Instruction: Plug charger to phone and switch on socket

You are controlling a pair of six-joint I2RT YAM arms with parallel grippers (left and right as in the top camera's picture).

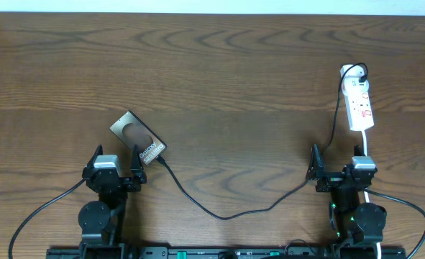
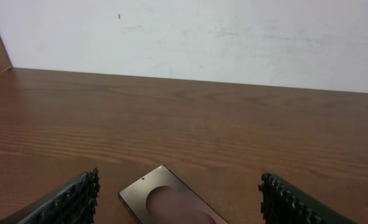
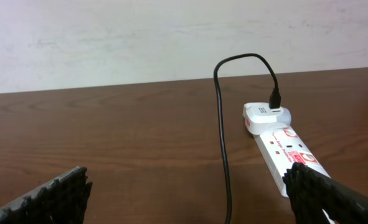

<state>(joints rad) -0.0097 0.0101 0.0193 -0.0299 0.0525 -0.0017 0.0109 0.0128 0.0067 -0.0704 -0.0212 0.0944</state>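
The phone (image 1: pixel 138 137) lies flat and askew on the left half of the surface (image 1: pixel 234 65), toward the near edge. The charger (image 1: pixel 219 208) tip meets its near short edge; seating cannot be told. The socket (image 1: pixel 359 104) sits by the far right corner. Both wide, empty: left jaws just on the near side of phone, right jaws near socket's cord end.

One phone (image 1: pixel 137 137), one charger (image 1: pixel 226 214), one socket (image 1: pixel 360 106), two end effectors (image 1: pixel 116 160) (image 1: pixel 336 164)

A lab-like robot bench: wood-grain table (image 1: pixel 212 72) against a plain white wall (image 2: pixel 233 37).
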